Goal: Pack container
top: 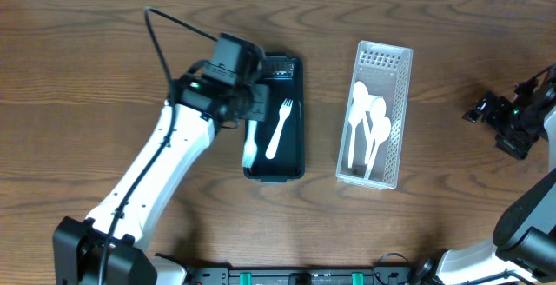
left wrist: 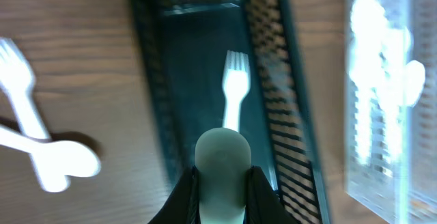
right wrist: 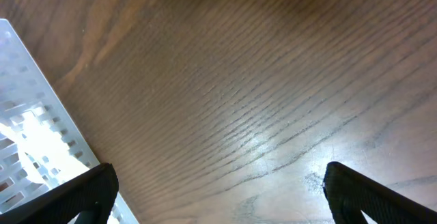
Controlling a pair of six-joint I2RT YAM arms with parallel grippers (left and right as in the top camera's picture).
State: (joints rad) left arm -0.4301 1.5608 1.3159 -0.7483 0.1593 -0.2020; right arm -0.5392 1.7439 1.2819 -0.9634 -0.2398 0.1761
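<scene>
A dark tray (top: 295,85) lies at the table's middle with one white fork (top: 280,129) inside; the fork also shows in the left wrist view (left wrist: 235,87). My left gripper (top: 251,114) is over the tray's left edge, shut on the handle of a second, pale blue fork (top: 249,149); the handle (left wrist: 221,157) sits between my fingers (left wrist: 222,193). A clear perforated container (top: 395,85) to the right holds several white spoons (top: 369,124). My right gripper (top: 508,124) is far right, open and empty (right wrist: 225,200).
In the left wrist view a loose white fork (left wrist: 17,80) and a white spoon (left wrist: 65,161) lie crossed on the wood left of the tray; the arm hides them from overhead. The clear container's corner (right wrist: 27,135) shows in the right wrist view.
</scene>
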